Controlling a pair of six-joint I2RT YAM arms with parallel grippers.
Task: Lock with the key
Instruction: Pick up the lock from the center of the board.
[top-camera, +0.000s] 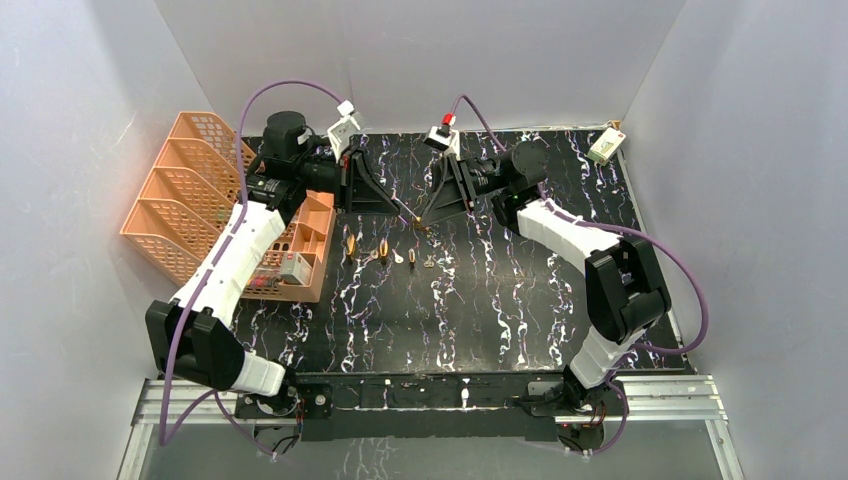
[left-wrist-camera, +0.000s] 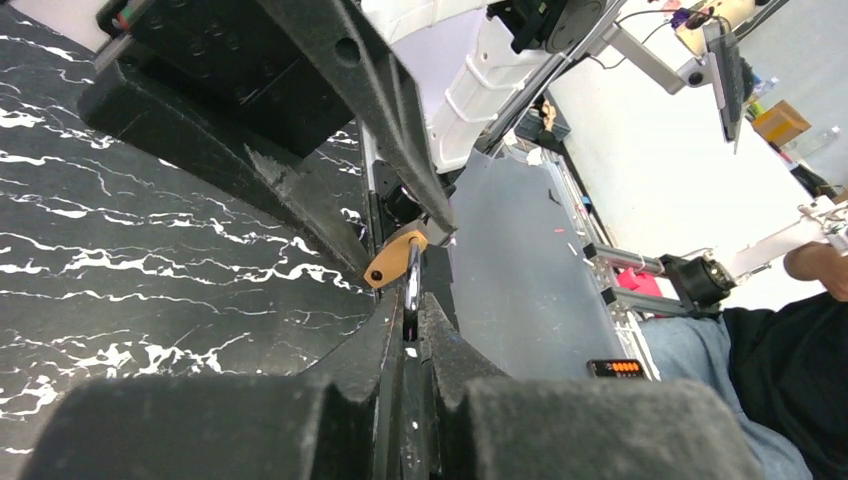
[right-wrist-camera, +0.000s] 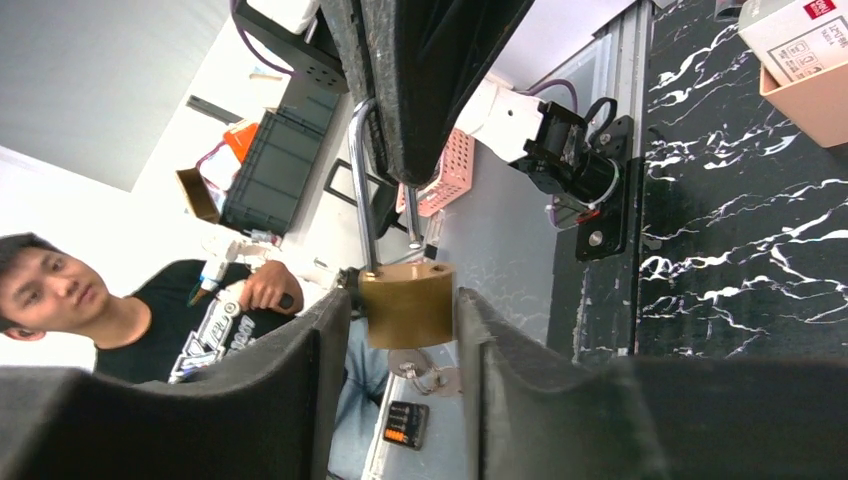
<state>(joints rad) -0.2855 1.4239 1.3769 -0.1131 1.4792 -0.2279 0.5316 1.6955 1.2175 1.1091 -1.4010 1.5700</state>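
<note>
A brass padlock (top-camera: 420, 226) hangs in the air between my two grippers over the middle of the black marbled table (top-camera: 500, 300). My left gripper (top-camera: 401, 209) is shut on its silver shackle (left-wrist-camera: 412, 283), and the brass body (left-wrist-camera: 394, 259) shows just past the fingertips. In the right wrist view the brass body (right-wrist-camera: 406, 303) sits between the fingers of my right gripper (right-wrist-camera: 402, 300), with a thin gap on the left. The shackle (right-wrist-camera: 359, 180) is raised, its short leg out of the body. A key (right-wrist-camera: 405, 366) on a ring sticks out of the underside.
Several small brass locks and keys (top-camera: 383, 249) lie on the table just in front of the grippers. An orange basket rack (top-camera: 200, 190) stands at the left. A white box (top-camera: 606, 147) sits at the far right corner, and another shows in the right wrist view (right-wrist-camera: 800, 50).
</note>
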